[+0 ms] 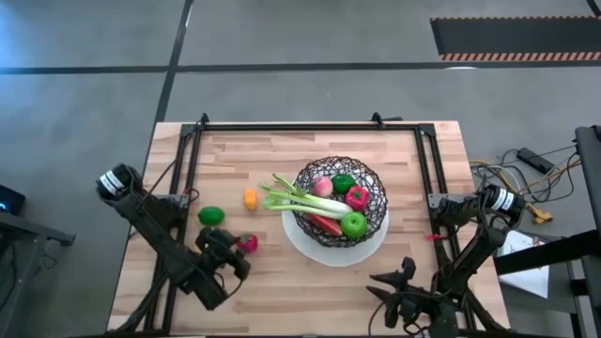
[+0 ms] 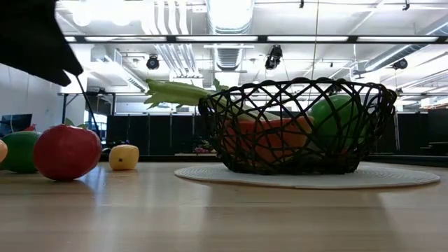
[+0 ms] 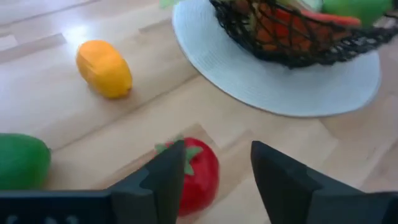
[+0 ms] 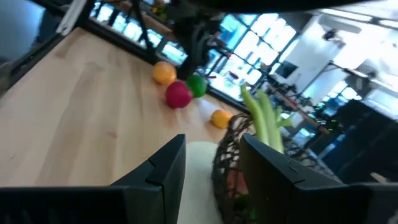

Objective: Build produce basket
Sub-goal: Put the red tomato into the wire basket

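Jaws apart, empty: left gripper (image 3: 214,180) over strawberry (image 3: 198,176), prob. not touching; right gripper (image 4: 211,165) idle.

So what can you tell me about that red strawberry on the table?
The strawberry is a small toy, shiny red like smooth plastic, with a green leafy cap on top. It lies on the bare wooden table, outside the black wire basket and off the white plate under it. The left gripper hovers right over it with its fingers apart: one dark finger is in front of the berry, the other beside it. It is not gripped yet.
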{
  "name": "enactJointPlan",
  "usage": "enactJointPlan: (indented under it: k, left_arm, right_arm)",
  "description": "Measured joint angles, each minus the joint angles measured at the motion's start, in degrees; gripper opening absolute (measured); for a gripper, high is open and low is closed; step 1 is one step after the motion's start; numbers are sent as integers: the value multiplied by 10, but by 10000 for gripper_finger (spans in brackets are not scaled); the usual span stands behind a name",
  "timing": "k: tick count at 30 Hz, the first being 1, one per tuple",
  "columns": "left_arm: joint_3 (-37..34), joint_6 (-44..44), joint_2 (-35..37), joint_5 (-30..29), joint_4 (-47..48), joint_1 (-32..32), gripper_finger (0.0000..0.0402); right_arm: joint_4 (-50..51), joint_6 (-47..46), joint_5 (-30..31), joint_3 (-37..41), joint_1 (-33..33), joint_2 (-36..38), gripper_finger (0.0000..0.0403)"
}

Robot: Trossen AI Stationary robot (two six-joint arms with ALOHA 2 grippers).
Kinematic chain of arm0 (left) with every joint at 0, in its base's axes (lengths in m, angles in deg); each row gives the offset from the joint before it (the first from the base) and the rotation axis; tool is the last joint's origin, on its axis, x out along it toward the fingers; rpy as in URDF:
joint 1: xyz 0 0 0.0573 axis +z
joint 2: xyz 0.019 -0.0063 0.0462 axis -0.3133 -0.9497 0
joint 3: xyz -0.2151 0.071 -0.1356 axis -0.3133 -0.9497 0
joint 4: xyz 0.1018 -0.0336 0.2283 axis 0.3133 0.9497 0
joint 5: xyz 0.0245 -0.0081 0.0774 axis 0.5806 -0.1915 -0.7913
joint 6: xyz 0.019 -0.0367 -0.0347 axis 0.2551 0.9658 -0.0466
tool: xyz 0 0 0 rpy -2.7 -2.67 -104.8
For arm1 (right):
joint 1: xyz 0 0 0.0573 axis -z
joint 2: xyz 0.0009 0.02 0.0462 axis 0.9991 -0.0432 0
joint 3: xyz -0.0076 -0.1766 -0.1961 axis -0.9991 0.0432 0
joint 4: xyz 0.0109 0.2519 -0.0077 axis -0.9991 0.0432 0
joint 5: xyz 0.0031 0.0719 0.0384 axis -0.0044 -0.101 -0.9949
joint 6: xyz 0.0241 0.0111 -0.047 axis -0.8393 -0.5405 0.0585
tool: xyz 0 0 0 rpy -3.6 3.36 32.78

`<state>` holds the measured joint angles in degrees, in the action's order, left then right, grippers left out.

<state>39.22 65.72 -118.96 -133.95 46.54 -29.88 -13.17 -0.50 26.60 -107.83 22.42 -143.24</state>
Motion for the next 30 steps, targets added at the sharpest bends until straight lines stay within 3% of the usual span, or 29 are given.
enactJointPlan:
  k: [5, 10, 16, 30]
  left_arm:
    - [-25, 10, 21, 3, -22, 23, 222]
    - [-52, 31, 17, 64, -44, 51, 259]
    - [-86, 28, 4, 73, -125, 56, 263]
    - [-100, 8, -47, 68, -193, 58, 264]
  right_arm:
    - [44, -37, -22, 0, 0, 0, 139]
    - [65, -76, -22, 0, 0, 0, 139]
    - [66, -83, -22, 0, 0, 0, 139]
    - [68, -93, -37, 0, 0, -1, 139]
